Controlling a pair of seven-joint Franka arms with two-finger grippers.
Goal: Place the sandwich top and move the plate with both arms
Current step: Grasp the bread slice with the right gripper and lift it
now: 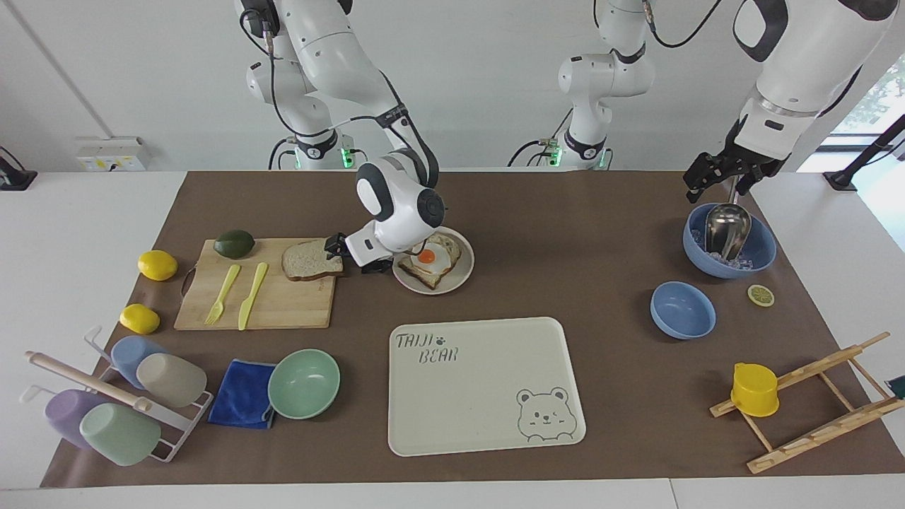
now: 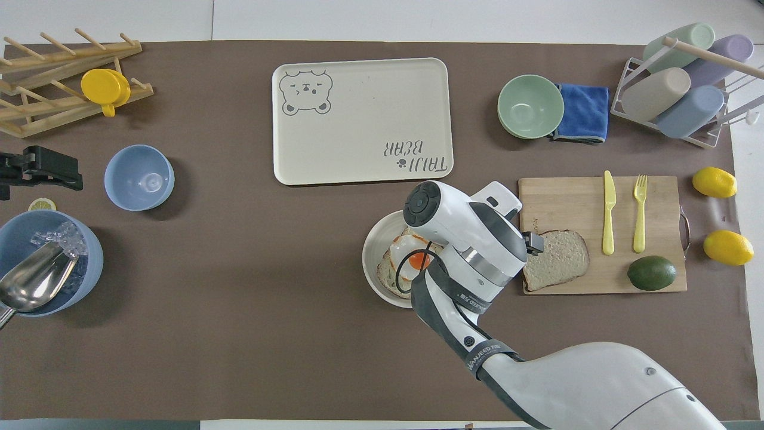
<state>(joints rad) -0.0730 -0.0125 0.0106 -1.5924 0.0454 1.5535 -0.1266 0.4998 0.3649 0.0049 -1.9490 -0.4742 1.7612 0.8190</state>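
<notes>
Bread, the sandwich top (image 1: pixel 312 260), lay on the cutting board (image 1: pixel 283 304) with the right tool (image 1: pixel 335 247) at its edge (grip unclear). Beside it, the plate (image 1: pixel 461 277) held egg toast (image 1: pixel 429 260). The left tool (image 1: pixel 715 172), spread open, hung high beside the ice bowl (image 1: pixel 760 263).

bear-print tray (image 1: pixel 488 385), green bowl (image 1: pixel 304 383), cutting board (image 1: pixel 283 304)

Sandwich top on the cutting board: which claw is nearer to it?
Right. The right claw sits at the sandwich top's plate-side edge; the left claw waits high beside the ice bowl.
</notes>
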